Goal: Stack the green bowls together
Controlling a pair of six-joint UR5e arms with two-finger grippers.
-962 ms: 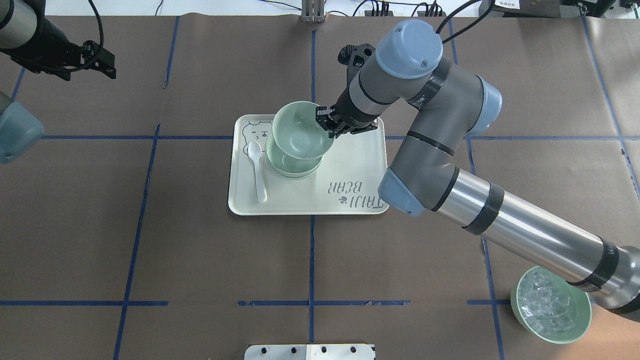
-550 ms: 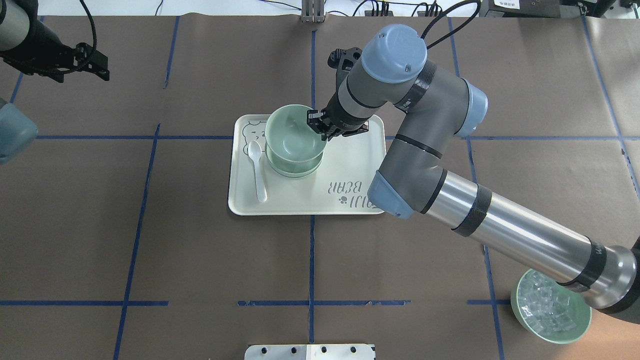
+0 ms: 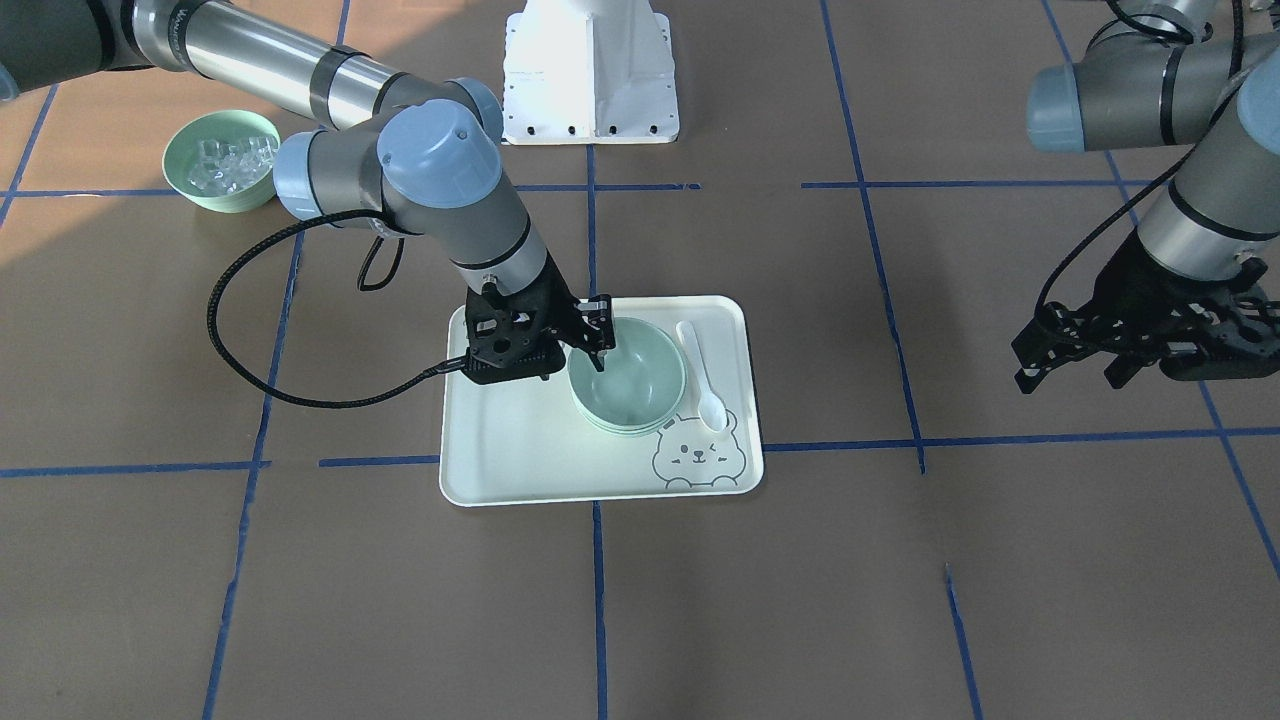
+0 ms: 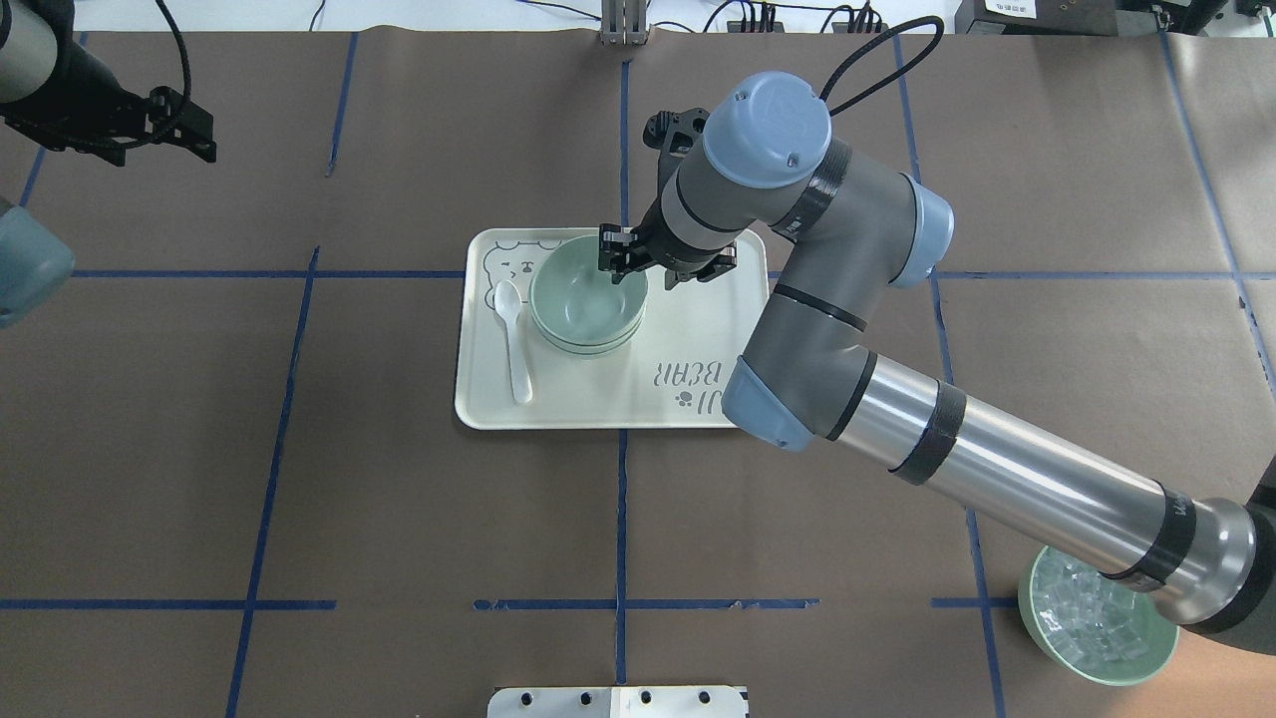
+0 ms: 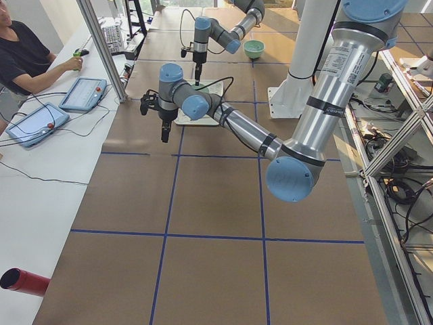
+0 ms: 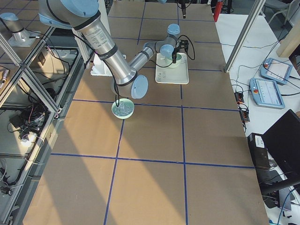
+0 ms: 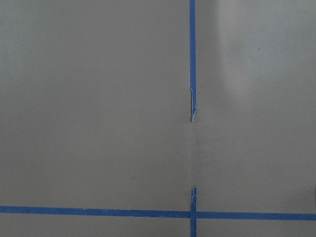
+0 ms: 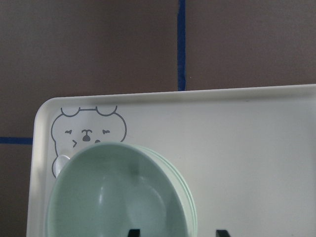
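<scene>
I see the green bowls (image 4: 588,304) in one pile on the tray (image 4: 598,404).
My right gripper (image 4: 623,267) hangs at the pile's rim, one finger inside, one outside, spread wide, not pinching. My left gripper (image 3: 1070,372) hangs far off, fingers apart.

And here we have the green bowls (image 4: 586,304) nested into one stack, upright, mouths up, pale mint, smooth and plain inside. We can see the lower rims peeking out as thin layered edges around the top bowl (image 8: 118,197), which sits level. The stack stands on the cream tray (image 4: 578,394), toward its bear-drawing end, just beside the white spoon (image 4: 515,349)
</scene>
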